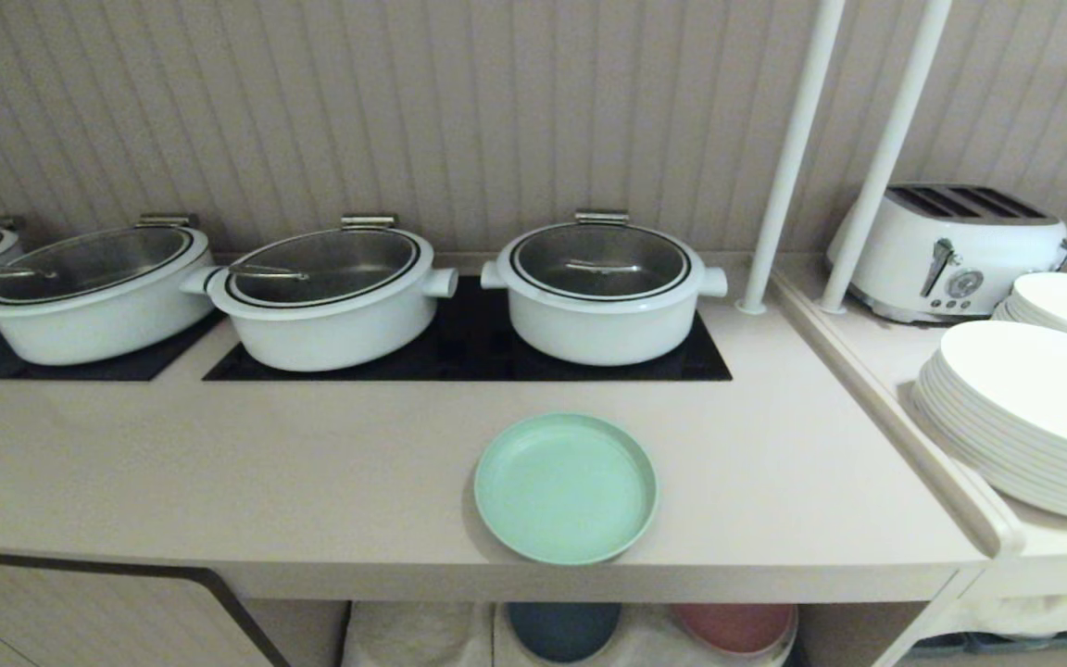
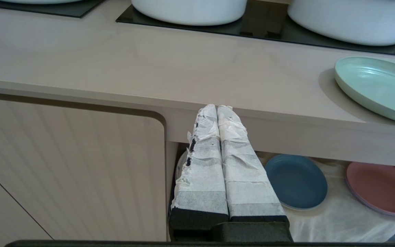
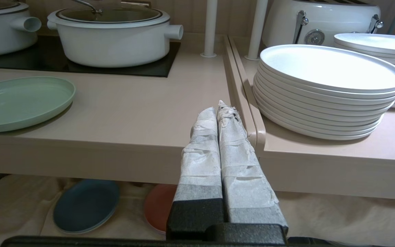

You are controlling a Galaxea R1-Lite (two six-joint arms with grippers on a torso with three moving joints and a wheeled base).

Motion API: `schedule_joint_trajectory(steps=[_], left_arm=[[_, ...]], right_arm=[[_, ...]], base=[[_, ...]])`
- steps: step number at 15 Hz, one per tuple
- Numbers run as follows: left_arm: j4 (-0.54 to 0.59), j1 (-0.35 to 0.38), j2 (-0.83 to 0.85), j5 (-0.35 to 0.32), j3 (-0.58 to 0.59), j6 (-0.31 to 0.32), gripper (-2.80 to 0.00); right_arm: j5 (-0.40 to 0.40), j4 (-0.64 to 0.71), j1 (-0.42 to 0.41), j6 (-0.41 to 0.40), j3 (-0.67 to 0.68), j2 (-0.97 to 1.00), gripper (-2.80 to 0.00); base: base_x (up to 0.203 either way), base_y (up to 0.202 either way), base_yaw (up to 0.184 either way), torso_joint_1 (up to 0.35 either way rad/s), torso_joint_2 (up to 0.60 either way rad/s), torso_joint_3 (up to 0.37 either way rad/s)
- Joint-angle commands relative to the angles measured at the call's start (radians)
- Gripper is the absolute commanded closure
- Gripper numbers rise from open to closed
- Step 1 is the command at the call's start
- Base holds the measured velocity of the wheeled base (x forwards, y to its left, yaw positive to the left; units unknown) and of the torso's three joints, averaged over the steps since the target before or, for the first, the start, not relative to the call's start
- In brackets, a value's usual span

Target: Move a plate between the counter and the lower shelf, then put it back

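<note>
The mint-green plate lies flat on the beige counter near its front edge, in front of the black hob; it also shows as the plate and the plate in the wrist views. Below the counter the lower shelf is draped in white cloth. My left gripper is shut and empty, off the counter's front edge, left of the plate. My right gripper is shut and empty too, by the counter's front right corner, right of the plate. Neither gripper shows in the head view.
Four white lidded pots stand on the black hob. A dark blue plate and a pink plate lie on the shelf cloth. On the side ledge sit stacked white plates and a toaster.
</note>
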Motion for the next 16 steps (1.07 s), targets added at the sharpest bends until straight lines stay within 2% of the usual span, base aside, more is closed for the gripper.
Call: schedule_joint_trajectory(steps=[1, 10, 16], left_arm=[[0.0, 0.0, 0.0, 0.001, 0.0, -0.002, 0.0], [0.0, 0.0, 0.0, 0.001, 0.0, -0.001, 0.0], [0.0, 0.0, 0.0, 0.001, 0.0, -0.002, 0.0]], right_arm=[[0.0, -0.001, -0.001, 0.0, 0.0, 0.002, 0.0], [0.0, -0.001, -0.001, -0.019, 0.0, 0.002, 0.0], [0.0, -0.001, 0.0, 0.008, 0.0, 0.002, 0.0]], base=[[0.0, 0.0, 0.0, 0.0, 0.0, 0.0], [0.0, 0.0, 0.0, 0.0, 0.0, 0.0], [0.0, 0.0, 0.0, 0.0, 0.0, 0.0]])
